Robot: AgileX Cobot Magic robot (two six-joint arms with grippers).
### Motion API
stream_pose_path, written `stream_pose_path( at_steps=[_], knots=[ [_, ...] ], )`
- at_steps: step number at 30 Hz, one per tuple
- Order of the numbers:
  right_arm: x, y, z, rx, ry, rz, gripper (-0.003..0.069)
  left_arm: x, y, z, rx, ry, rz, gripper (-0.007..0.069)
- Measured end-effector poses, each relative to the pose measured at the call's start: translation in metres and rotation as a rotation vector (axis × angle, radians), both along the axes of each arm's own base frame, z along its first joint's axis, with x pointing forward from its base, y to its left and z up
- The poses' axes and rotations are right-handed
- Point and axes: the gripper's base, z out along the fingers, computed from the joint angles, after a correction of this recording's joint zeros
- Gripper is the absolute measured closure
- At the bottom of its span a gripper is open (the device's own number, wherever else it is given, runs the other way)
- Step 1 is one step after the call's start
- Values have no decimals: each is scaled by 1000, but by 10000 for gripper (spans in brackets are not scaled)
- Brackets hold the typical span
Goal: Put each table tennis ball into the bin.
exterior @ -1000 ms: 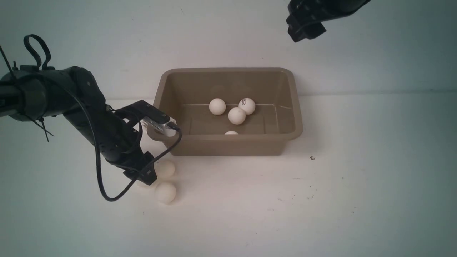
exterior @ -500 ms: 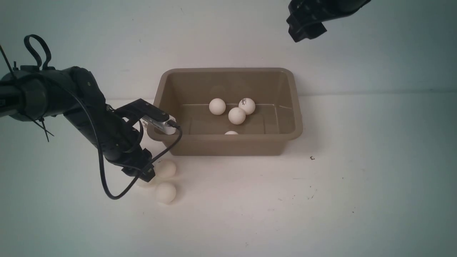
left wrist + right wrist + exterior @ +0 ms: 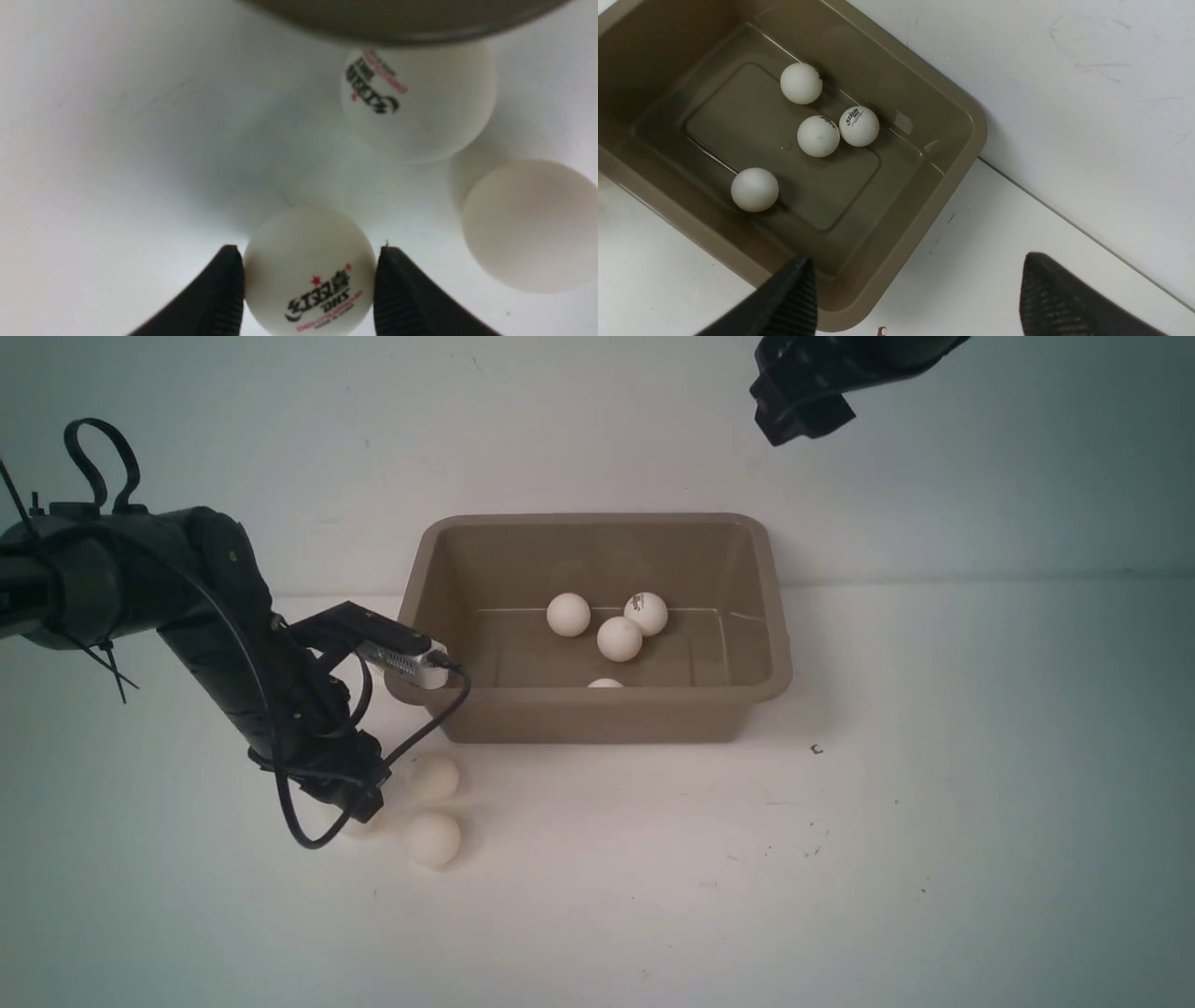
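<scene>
The left gripper (image 3: 308, 255) is closed partway, its two black fingers (image 3: 219, 289) pressed against opposite sides of a white table tennis ball (image 3: 310, 289) printed with a red-and-black logo. It sits low at the white table (image 3: 840, 859), which reads as a grasp made ready for lifting. Two more lie on the table just beside it: a second logo ball (image 3: 418, 102), close to the bin's outer wall, and a plain ball (image 3: 532, 224). The taupe bin (image 3: 597, 721) stands just beyond, with four balls (image 3: 818, 136) inside. The right gripper (image 3: 917, 259) hangs high near the bin's far right corner, jaws wide and empty, probably parked clear of the left arm's route.
</scene>
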Motion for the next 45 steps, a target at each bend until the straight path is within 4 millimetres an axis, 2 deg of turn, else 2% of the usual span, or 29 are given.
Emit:
stream_pose_path(
  at_steps=[3,6,11,13,14,17,19,20,21,22,26,30,33,35,38,41,42,45],
  knots=[
    [0,0,0,0,0,0,130,-2,4,5,37,5,17,304],
    [0,0,0,0,0,0,130,-7,9,22,92,-12,33,304],
    [0,0,0,0,-1,0,130,-8,14,69,128,-116,77,304],
    [0,0,0,1,-2,0,130,-5,13,102,110,-197,90,304],
    [0,0,0,1,-2,0,130,-4,12,108,104,-212,91,304],
    [0,0,0,0,-4,0,130,3,1,126,67,-275,74,304],
    [0,0,0,-1,-5,0,130,11,-14,138,33,-332,42,304],
    [0,0,0,0,-5,0,130,19,-29,144,11,-376,9,304],
    [0,0,0,0,-5,0,130,20,-29,144,11,-378,9,304],
    [0,0,0,0,-5,0,130,32,-49,138,-2,-388,-29,304],
    [0,0,0,-2,-6,1,130,54,-79,111,-5,-354,-92,304],
    [0,0,0,-2,-5,1,130,65,-93,85,12,-298,-164,304],
    [0,0,0,-3,-3,1,130,68,-96,77,3,-278,-189,289],
    [0,0,0,-4,-3,1,130,69,-98,76,-8,-274,-185,242],
    [0,0,0,-4,-3,1,130,68,-98,77,-17,-260,-167,139],
    [0,0,0,-5,-3,1,130,60,-94,89,2,-234,-159,111],
    [0,0,0,-5,-3,1,130,56,-92,97,6,-226,-150,115],
    [0,-1,0,-11,-6,-1,130,30,-85,144,-4,-233,-110,162]
  ],
)
